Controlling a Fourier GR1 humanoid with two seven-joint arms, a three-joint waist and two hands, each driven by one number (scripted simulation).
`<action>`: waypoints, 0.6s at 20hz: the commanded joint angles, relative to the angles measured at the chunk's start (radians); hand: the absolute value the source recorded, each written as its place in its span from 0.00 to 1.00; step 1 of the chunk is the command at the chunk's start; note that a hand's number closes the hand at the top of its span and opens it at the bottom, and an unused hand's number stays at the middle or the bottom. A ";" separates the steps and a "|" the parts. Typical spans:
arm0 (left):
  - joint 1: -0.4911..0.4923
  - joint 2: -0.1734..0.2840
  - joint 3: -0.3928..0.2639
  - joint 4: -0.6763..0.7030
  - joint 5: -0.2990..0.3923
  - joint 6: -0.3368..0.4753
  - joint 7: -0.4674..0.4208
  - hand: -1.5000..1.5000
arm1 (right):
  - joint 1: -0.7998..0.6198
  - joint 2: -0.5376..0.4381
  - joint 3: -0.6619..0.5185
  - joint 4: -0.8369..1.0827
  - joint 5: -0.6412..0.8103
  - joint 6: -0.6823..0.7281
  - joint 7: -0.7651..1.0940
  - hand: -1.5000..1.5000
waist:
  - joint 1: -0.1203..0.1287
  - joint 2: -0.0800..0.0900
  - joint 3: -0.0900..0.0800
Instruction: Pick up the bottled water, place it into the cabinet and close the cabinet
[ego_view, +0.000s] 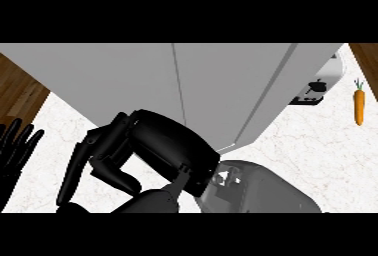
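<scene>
We are looking down at the cabinet (184, 85), a grey box filling the upper middle, and everything else is placed from it. The bottled water is not showing anywhere; it may be inside the cabinet or hidden behind our arm, and we cannot tell which. The door (277, 90) is standing partly swung out at the cabinet's right side. Just below the cabinet, our right hand (125, 150) is hanging large in view, fingers curling downward around nothing we can see. Far left of the cabinet, our left hand (18, 145) is resting open, fingers up. We are judging that the closing step is in hand: next, the door needs pushing flush. The counter (310, 145) is pale marble. Right of the cabinet, a carrot (359, 107) is lying beside a toaster (317, 87). Wooden floor (22, 92) is showing left of the cabinet.
</scene>
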 joint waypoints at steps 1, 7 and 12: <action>0.110 0.002 0.027 -0.192 0.037 0.092 0.077 0.00 | -0.063 0.003 -0.072 0.165 -0.056 0.094 -0.058 1.00 | -0.037 0.011 -0.005; 0.200 0.019 0.074 -0.257 0.042 0.071 0.077 0.00 | -0.036 -0.045 -0.161 0.290 -0.006 0.181 -0.182 1.00 | -0.053 0.014 -0.006; 0.220 -0.014 0.069 -0.290 0.039 0.093 0.073 0.00 | -0.070 -0.102 -0.209 0.345 0.062 0.153 -0.216 1.00 | -0.066 0.013 -0.006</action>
